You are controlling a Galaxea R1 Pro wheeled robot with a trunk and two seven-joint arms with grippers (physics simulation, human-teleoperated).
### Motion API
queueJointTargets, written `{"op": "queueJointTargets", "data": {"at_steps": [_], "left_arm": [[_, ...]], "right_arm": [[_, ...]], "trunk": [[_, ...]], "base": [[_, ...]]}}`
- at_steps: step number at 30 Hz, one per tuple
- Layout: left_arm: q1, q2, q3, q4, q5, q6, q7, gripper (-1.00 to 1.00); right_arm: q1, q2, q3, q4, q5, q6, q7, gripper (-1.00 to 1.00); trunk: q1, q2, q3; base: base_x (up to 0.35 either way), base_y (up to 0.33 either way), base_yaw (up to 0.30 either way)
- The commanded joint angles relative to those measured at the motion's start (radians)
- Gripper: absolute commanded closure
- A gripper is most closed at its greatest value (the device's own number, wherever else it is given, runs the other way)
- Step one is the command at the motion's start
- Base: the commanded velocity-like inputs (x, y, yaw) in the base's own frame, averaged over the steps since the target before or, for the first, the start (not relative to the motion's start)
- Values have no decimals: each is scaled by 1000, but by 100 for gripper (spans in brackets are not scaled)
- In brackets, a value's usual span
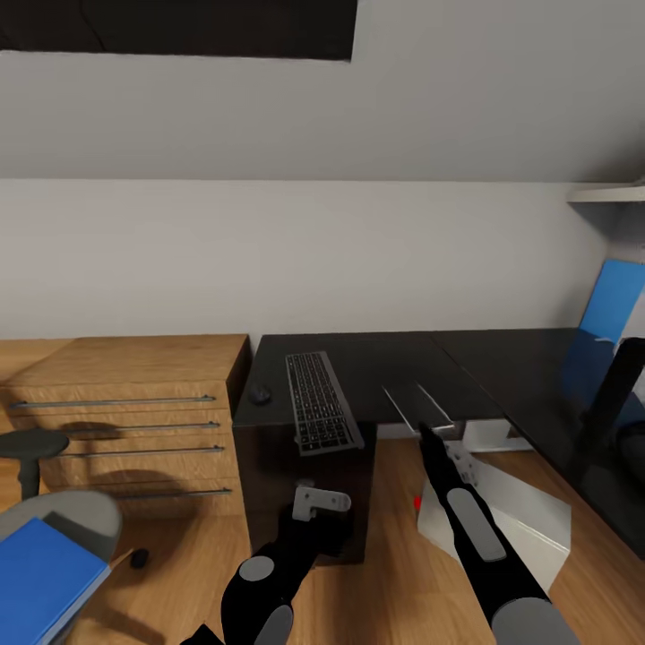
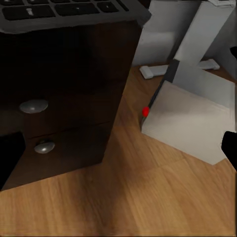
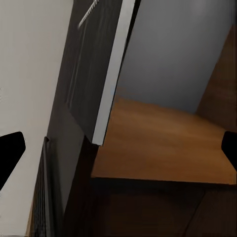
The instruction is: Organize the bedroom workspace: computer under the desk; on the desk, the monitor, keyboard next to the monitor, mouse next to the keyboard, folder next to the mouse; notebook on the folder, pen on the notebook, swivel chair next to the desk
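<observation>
Two arms reach toward the black bench (image 1: pixel 502 367), where keyboard (image 1: pixel 320 402) and mouse (image 1: pixel 261 394) sit, computer (image 1: pixel 515 524) tipped on the floor below, fingers' state hard to tell.

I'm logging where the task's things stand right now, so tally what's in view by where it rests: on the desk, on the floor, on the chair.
On the desk: 4, the keyboard, the mouse, the notebook and the monitor
On the floor: 1, the computer
On the swivel chair: 1, the folder
Total: 6
</observation>
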Motion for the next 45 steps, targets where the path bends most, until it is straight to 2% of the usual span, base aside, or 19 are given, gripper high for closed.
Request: {"op": "queueJointTargets", "data": {"at_steps": [1, 14, 20, 23, 26, 28, 29, 32, 33, 36, 40, 41, 45], "left_arm": [[-1, 0, -1, -1, 10, 2, 10, -100], [-1, 0, 1, 4, 8, 1, 14, -100], [-1, -2, 37, 40, 6, -1, 16, -100], [-1, -3, 64, 50, 5, -2, 15, -100], [-1, -3, 71, 54, 5, -3, 15, -100], [-1, -3, 76, 69, 6, -3, 15, -100], [-1, -3, 80, 94, 6, -3, 16, -100], [-1, -3, 83, 155, 5, -8, 17, -100], [-1, -3, 86, 200, 4, -19, 17, -100], [-1, -1, 99, 263, 5, -58, 17, -100], [-1, -1, 135, 348, 6, -135, 17, -100], [-1, -2, 146, 402, 5, -176, 17, -100], [-1, -3, 159, 522, 3, -262, 17, -100]], "right_arm": [[-1, 0, 0, -1, -10, -4, -3, -100], [0, -1, 0, -2, -8, -9, 1, -100], [0, -4, 0, -3, -5, -14, 5, -100], [0, -20, 3, -1, 19, -14, 6, -100], [0, -26, 4, 1, 56, -14, 6, -100], [0, -28, 5, 8, 108, -17, 6, -100], [0, -30, 5, 29, 149, -19, 6, -100], [0, -32, 5, 89, 224, -23, 7, -100], [0, -32, 5, 138, 283, -31, 7, -100], [0, -33, 5, 213, 384, -64, 8, -100], [0, -27, 6, 314, 535, -156, 7, -100], [0, -22, 7, 373, 610, -217, 7, -100], [0, -7, 6, 510, 734, -346, 5, -100]], "trunk": [[-1, -1, -1], [-1, -1, -1], [-1, -1, -1], [-1, -1, -1], [-8, 13, 5], [-16, 27, 12], [-20, 34, 15], [-31, 55, 24], [-35, 62, 27], [-47, 83, 37], [-62, 111, 49], [-66, 118, 52], [-81, 146, 65]], "base": [[-329, 0, 0], [-333, 0, 0], [-299, 0, 0], [-105, 0, 0], [-46, 0, 0], [-21, 0, 0], [-12, 0, 0], [-7, 0, 0], [-4, 0, 0], [-3, 0, 0], [-1, 0, 0], [0, 0, 0], [0, 0, 0]]}}
